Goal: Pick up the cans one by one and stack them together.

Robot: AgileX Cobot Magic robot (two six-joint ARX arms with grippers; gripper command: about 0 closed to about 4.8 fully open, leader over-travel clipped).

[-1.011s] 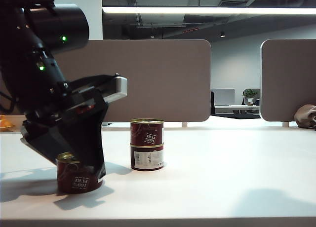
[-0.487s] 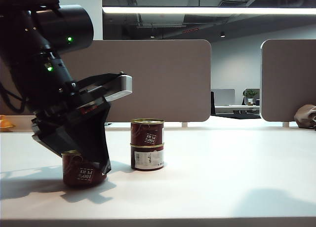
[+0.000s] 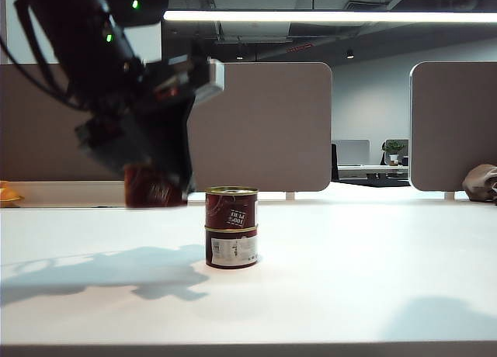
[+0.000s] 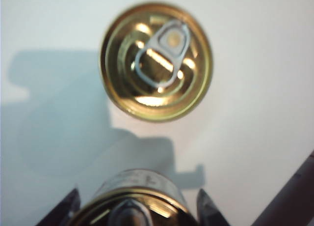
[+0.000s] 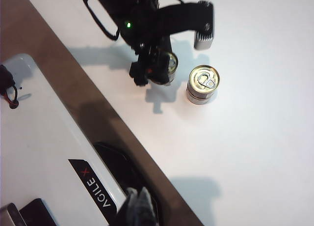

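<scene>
As seen from the exterior view, a stack of two cans (image 3: 231, 227) is found standing upright on the white table (image 3: 373, 279), the upper can set squarely on the lower. The left gripper (image 3: 159, 188) is observed to the left of the stack, raised clear of the table, with a third can (image 3: 153, 192) grasped between its jaws at about the height of the upper can. The held can is blurred, and its shadow is cast on the table below. Grey partition panels (image 3: 264, 124) are noted behind the table.

From the left wrist view, the held can (image 4: 135, 204) is seen clamped between the two dark fingers (image 4: 208, 209), its gold rim, pull tab and part of its pale side being visible. The stack's gold pull-tab lid (image 4: 156, 61) is seen beyond it, apart from the held can.

From the right wrist view, the left gripper (image 5: 156, 71) is recorded with the held can (image 5: 167, 69) just beside the stack (image 5: 202, 84), not touching it. The right gripper (image 5: 139, 206) is seen near the table's edge, well apart from the cans, its jaws clenched together on nothing.
</scene>
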